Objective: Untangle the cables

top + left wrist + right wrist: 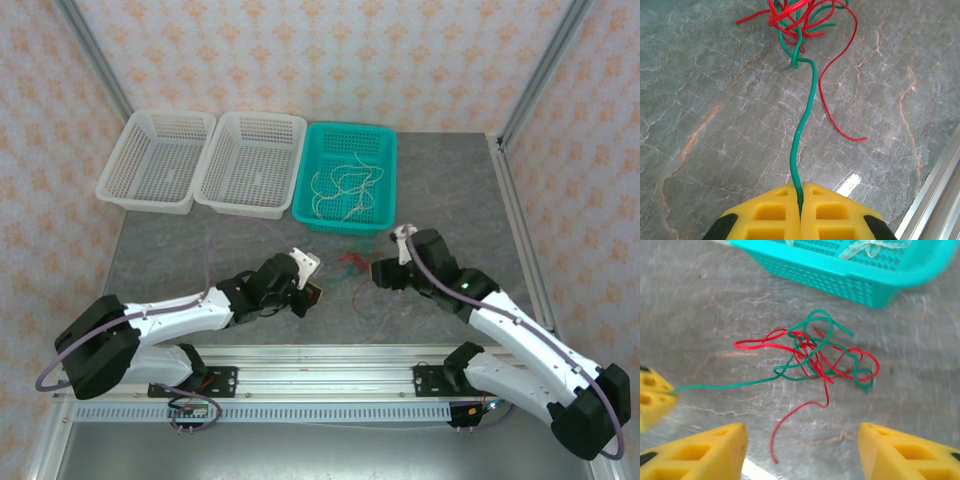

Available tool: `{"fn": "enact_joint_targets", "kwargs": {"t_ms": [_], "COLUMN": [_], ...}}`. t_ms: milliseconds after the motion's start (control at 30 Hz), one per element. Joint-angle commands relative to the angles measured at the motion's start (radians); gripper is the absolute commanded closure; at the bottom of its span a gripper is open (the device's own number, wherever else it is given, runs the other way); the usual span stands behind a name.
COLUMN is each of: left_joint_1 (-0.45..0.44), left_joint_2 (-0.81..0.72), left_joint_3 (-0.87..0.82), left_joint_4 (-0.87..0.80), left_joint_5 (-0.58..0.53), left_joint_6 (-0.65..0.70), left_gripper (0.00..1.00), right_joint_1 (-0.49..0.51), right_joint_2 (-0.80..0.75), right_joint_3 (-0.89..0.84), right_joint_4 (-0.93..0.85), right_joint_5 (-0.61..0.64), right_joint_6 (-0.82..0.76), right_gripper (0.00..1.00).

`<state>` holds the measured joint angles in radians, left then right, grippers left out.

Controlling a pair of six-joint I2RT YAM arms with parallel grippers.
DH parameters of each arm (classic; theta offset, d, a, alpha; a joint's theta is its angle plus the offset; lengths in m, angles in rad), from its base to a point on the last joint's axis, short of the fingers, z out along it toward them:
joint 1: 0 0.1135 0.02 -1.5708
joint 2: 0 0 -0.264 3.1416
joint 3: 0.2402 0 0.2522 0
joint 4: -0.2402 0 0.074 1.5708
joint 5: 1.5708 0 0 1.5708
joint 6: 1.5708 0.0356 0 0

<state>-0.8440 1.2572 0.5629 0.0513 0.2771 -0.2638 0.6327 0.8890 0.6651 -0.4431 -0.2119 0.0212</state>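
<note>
Stone tabletop (715, 125); left end effector (800, 192) clamps green cable (805, 116), unclear from overhead.

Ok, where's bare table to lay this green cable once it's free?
Widest bare patch: the table between the two white baskets and the left arm. A smaller one lies right of the teal basket, beyond the right arm. Crowded: in front of the teal basket, where the red-green tangle lies between both jaws, the left shut on the green cable.

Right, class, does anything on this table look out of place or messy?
A knot of red and green cables lies loose on the table before the teal basket; the left gripper pinches one green strand.
</note>
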Motion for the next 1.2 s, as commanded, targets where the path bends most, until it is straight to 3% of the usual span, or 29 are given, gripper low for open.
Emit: {"fn": "enact_joint_targets", "kwargs": {"t_ms": [0,133,300,400,467,600,767,1033,1167], "left_joint_1": [0.008,0.007,0.007,0.007,0.007,0.007,0.012,0.117,0.158], "left_joint_2": [-0.044,-0.069,-0.097,-0.121,-0.14,-0.195,-0.398,-0.851,-0.867], "left_joint_3": [-0.006,-0.022,-0.035,-0.038,-0.038,-0.037,-0.05,0.042,0.16], "left_joint_4": [-0.019,0.004,0.026,0.039,0.045,0.037,-0.007,-0.321,-0.472], "left_joint_5": [-0.032,0.025,0.084,0.105,0.128,0.149,0.108,-0.187,-0.288], "left_joint_6": [0.004,0.0,-0.001,0.0,0.004,0.005,-0.009,-0.086,-0.098], "left_gripper": [1.0,1.0,1.0,1.0,1.0,1.0,1.0,1.0,1.0], "right_joint_1": [0.05,0.091,0.096,0.114,0.116,0.118,0.117,0.122,0.124], "right_joint_2": [0.001,0.039,0.167,0.26,0.326,0.44,0.536,0.461,0.421], "right_joint_3": [-0.082,-0.189,-0.189,-0.167,-0.151,-0.102,-0.065,-0.074,-0.058], "right_joint_4": [0.23,0.409,0.516,0.574,0.632,0.681,0.675,0.468,0.318], "right_joint_5": [0.071,-0.053,-0.145,-0.128,-0.133,-0.146,-0.093,0.014,0.017], "right_joint_6": [-0.469,-0.919,-1.071,-1.123,-1.129,-1.09,-0.979,-0.855,-0.824], "right_gripper": [0.34,0.26,0.27,0.26,0.27,0.59,0.77,0.73,0.75]}}
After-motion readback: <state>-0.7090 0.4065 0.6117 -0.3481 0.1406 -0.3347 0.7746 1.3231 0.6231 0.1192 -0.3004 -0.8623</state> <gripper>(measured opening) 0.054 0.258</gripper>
